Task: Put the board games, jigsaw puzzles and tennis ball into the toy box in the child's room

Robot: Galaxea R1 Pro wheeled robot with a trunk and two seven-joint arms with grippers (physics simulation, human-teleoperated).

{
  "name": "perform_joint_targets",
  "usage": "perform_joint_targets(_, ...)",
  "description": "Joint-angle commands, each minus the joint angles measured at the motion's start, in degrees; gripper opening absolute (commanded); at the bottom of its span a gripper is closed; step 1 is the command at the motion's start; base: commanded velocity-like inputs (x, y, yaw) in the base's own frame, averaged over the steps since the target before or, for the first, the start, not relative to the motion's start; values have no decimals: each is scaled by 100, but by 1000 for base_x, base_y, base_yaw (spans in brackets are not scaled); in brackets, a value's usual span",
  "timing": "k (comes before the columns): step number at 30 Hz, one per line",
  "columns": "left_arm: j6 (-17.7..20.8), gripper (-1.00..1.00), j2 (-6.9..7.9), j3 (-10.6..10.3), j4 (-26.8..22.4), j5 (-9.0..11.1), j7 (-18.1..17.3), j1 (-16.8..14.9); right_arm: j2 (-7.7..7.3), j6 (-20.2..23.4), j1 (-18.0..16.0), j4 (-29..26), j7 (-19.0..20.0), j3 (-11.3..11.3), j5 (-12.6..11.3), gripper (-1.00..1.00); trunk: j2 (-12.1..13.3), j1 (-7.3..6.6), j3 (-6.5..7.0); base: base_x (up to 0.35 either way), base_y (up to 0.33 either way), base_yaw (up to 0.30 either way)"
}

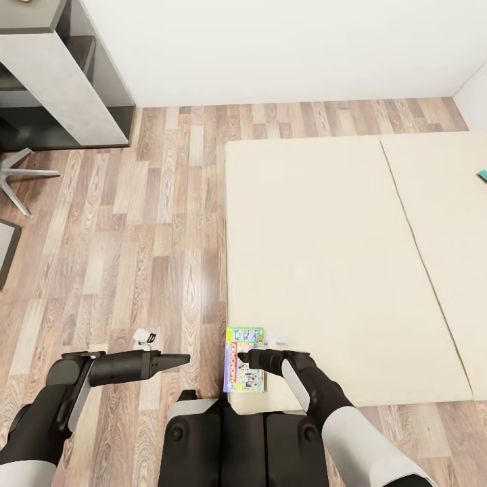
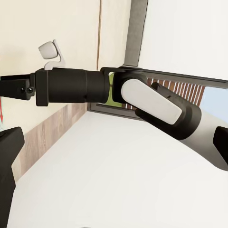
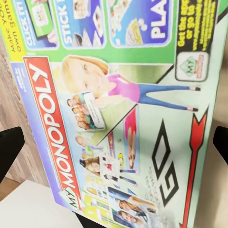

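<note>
Monopoly box (image 1: pixel 244 359) at bed (image 1: pixel 325 257) corner, beneath right claw (image 1: pixel 242 356).

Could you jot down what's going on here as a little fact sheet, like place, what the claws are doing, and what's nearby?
place: bedroom with wood floor and white wall
bed: beige, two-part mattress
board game: Monopoly box lying flat at the bed's near corner
right claw: above the board game, fingers open, not yet gripping
left claw: held over the floor, beside the bed; open or shut unclear
desk: far left corner
second item: teal edge at the bed's right side, too little shown to name
</note>
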Motion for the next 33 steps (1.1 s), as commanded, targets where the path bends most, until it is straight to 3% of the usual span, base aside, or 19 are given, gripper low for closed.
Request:
perform_joint_targets(1, 61, 100, 1, 1, -2, -4, -23, -1, -1, 27, -1, -7, 3, 4, -11, 100, -9, 3, -6, 0, 0, 0)
perform_joint_targets(33, 61, 100, 18, 2, -2, 4, -23, -1, -14, 27, -1, -7, 12, 4, -2, 100, -9, 3, -6, 0, 13, 0)
